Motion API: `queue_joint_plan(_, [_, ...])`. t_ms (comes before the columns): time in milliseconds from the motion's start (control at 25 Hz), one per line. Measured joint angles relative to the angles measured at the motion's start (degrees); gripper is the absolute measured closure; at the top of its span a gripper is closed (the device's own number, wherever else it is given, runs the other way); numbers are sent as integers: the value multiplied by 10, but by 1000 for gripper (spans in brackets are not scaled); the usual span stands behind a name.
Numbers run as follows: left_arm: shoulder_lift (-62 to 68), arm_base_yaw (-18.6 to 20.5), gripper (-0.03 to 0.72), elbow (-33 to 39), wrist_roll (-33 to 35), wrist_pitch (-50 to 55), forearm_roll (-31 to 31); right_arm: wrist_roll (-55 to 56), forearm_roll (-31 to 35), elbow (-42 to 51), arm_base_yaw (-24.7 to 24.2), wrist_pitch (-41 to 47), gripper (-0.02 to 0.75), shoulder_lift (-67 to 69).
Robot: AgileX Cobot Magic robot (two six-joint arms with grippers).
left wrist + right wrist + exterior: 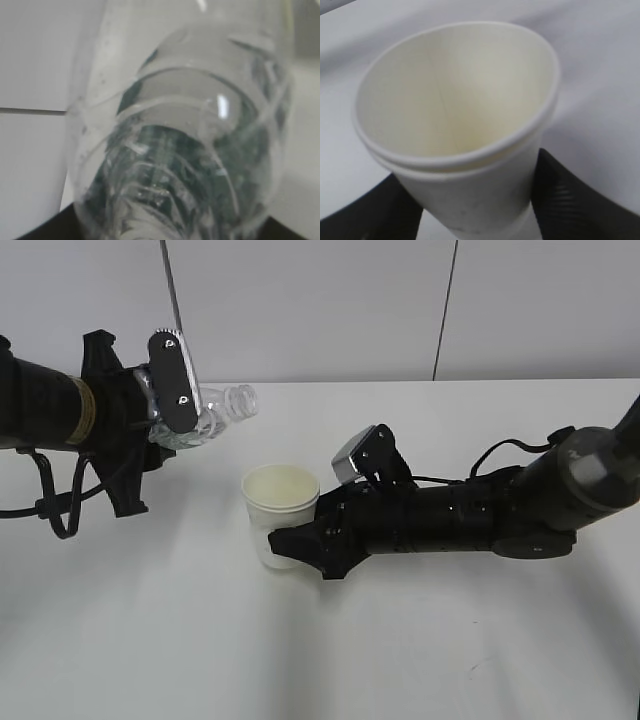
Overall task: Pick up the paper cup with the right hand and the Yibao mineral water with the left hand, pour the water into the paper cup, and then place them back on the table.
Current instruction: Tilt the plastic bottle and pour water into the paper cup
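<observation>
While the white table (pixel 420 640) lies bare around both arms, nothing stands between bottle mouth and cup. The left gripper (pixel 170 390) pinches the clear ribbed bottle (pixel 215 410), which is tilted almost level, its uncapped threaded neck pointing toward the cup from up and to the left. The right gripper (pixel 290 540) clamps the lower wall of the off-white paper cup (pixel 280 505), upright, with a rolled rim and a cream interior (pixel 450 100).
</observation>
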Motion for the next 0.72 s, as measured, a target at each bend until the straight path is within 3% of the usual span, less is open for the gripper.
queue_joint_plan(720, [0,-17,368,-1,0,54,113,0,0,0,0,1,250,0])
